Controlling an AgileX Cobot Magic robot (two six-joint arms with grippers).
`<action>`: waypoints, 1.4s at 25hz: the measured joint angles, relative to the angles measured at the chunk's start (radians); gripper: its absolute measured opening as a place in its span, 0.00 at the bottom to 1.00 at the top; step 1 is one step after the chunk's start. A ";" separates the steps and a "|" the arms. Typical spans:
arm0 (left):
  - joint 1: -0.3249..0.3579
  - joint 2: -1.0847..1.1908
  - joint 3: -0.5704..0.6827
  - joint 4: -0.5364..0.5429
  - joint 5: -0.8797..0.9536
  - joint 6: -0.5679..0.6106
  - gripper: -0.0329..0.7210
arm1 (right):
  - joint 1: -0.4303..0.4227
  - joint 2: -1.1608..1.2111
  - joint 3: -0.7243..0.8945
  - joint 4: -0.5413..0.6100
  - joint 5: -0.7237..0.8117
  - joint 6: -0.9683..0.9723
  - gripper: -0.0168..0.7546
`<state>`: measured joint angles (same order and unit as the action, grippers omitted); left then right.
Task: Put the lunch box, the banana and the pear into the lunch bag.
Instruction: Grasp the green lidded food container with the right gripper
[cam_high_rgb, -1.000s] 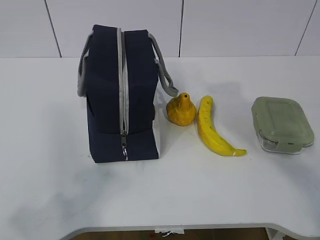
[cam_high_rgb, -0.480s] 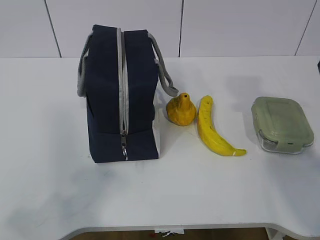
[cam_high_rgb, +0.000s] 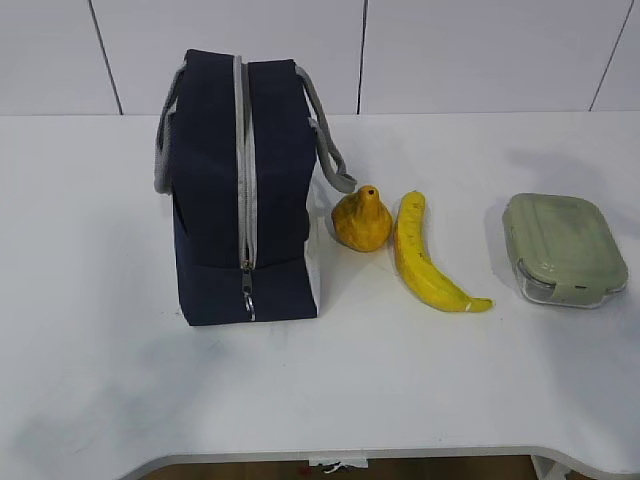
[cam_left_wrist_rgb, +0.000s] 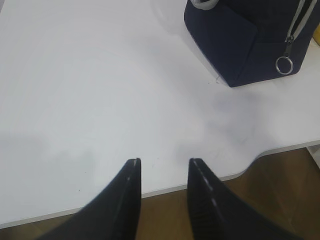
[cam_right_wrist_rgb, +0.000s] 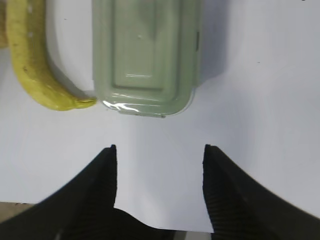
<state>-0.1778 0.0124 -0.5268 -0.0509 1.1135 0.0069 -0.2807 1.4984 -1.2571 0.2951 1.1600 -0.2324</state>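
Navy fabric makes up the lunch bag (cam_high_rgb: 245, 190), which stands upright on the left half of the white desk (cam_high_rgb: 100, 300). Its grey zipper (cam_high_rgb: 244, 150) runs over the top and down the near end face and appears closed, with the pull low on that face. Grey handles (cam_high_rgb: 325, 130) hang at both sides. A strip of white panel shows at the bag's lower right edge.

Just right of the bag sits the pear (cam_high_rgb: 362, 219), orange-yellow, neck pointing up, close to the bag's right side; contact cannot be confirmed. Immediately right of the pear lies the banana (cam_high_rgb: 425, 258), flat on the desk, one end toward the far side and the other curving near and right. Pear and banana lie very close; whether they touch cannot be told.

Well to the right, apart from the banana in the exterior view, rests the lunch box (cam_high_rgb: 564, 248), clear-walled with a pale green lid clipped on, flat on the desk.

Neither arm shows in the exterior view. The left claw (cam_left_wrist_rgb: 162, 162) hangs above the near desk edge with its jaws parted and nothing between them; the bag's near corner and ring pull (cam_left_wrist_rgb: 283, 64) show at far right of that view. The right claw (cam_right_wrist_rgb: 159, 147) hovers on the near side of the lunch box, jaws spread wide and empty, with the banana's tip just beside the box's corner in that view.
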 joint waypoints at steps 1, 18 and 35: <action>0.000 0.000 0.000 0.000 0.000 0.000 0.36 | -0.022 0.004 0.000 0.042 0.012 -0.039 0.57; 0.000 0.000 0.000 0.000 -0.002 -0.007 0.36 | -0.202 0.250 -0.064 0.460 0.058 -0.463 0.57; 0.000 0.000 0.000 0.000 -0.002 -0.007 0.36 | -0.205 0.317 -0.067 0.456 0.054 -0.444 0.67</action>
<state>-0.1778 0.0124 -0.5268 -0.0509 1.1113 0.0000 -0.4860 1.8152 -1.3238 0.7508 1.2138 -0.6768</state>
